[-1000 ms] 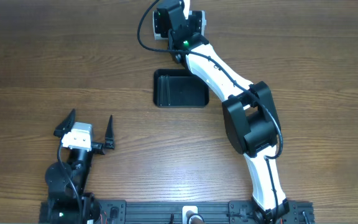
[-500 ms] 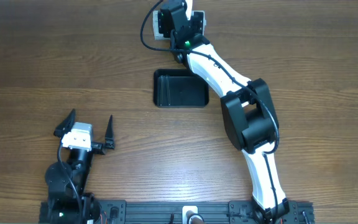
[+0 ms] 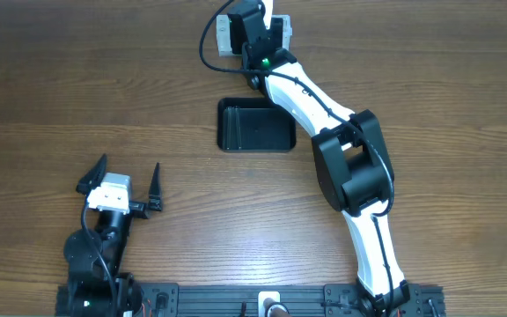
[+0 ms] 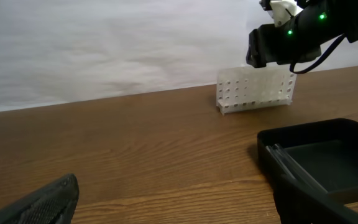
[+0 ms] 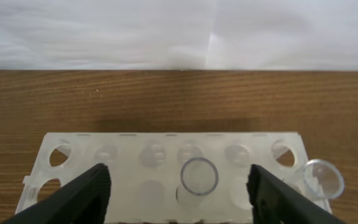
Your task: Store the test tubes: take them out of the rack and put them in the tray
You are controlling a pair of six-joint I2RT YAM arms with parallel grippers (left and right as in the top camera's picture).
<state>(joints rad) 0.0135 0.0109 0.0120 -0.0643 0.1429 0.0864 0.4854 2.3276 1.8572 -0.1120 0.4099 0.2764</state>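
The white test tube rack [image 5: 166,171] stands at the table's far edge, also seen as the rack [image 3: 282,31] and the rack [image 4: 255,90]. A clear tube [image 5: 199,175] stands in a middle hole, and a second tube [image 5: 319,179] sits at one end. My right gripper [image 5: 179,196] hovers over the rack, open, its fingers [image 5: 73,199] wide apart on either side of the middle tube without touching it. The black tray [image 3: 255,126] lies just in front of the rack, and a clear tube [image 4: 291,167] seems to lie along its wall. My left gripper [image 3: 130,165] rests open near the left base, holding nothing.
A white wall runs behind the table's far edge, close behind the rack. The right arm [image 3: 324,106] stretches over the tray's right side. Bare wooden table [image 3: 77,79] lies left of the tray and between the two arms.
The right gripper has crept slightly to the right along the rack. The left arm has kept still.
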